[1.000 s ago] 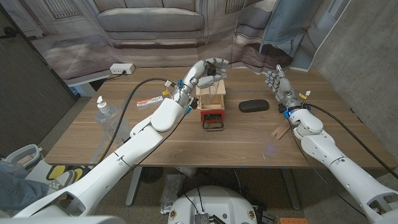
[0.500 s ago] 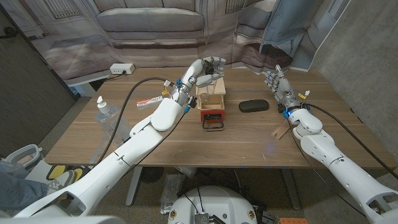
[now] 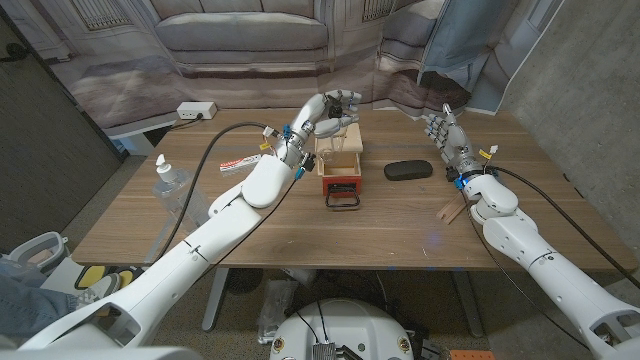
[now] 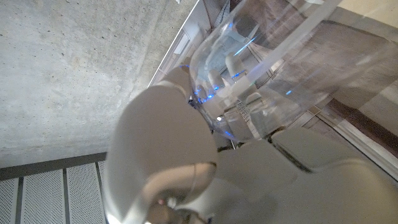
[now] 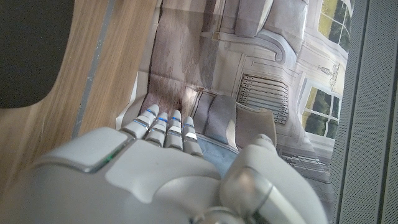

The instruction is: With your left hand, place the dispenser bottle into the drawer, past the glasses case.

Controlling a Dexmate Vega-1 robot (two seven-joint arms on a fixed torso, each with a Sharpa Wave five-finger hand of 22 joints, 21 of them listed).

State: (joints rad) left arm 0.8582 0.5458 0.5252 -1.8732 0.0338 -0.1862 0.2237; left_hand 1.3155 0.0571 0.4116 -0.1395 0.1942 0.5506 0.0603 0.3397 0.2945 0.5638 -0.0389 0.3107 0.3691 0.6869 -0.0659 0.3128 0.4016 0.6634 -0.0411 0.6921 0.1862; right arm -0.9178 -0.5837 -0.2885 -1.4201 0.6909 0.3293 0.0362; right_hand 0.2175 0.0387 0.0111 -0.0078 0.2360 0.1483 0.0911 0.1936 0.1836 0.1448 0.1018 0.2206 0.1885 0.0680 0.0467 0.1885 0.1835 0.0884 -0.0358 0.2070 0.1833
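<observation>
**Over the drawer's far end: bottle in our left hand**

Near the desk's (image 3: 400, 235) left edge we see a second pump bottle (image 3: 168, 178) standing upright. Toward the middle, our left hand (image 3: 330, 112) hovers over the far end of the open drawer (image 3: 340, 186), its fingers wrapped around the clear dispenser bottle (image 4: 267, 68). Right of the drawer the black glasses case (image 3: 408, 170) lies on the wood, apart from it. Nearer the right edge, our right hand (image 3: 447, 135) stands with fingers spread, holding nothing.

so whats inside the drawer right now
The drawer shows bare wooden walls and floor in its near part. The left hand holds a clear dispenser bottle over its far end, covering what lies beneath.
</observation>
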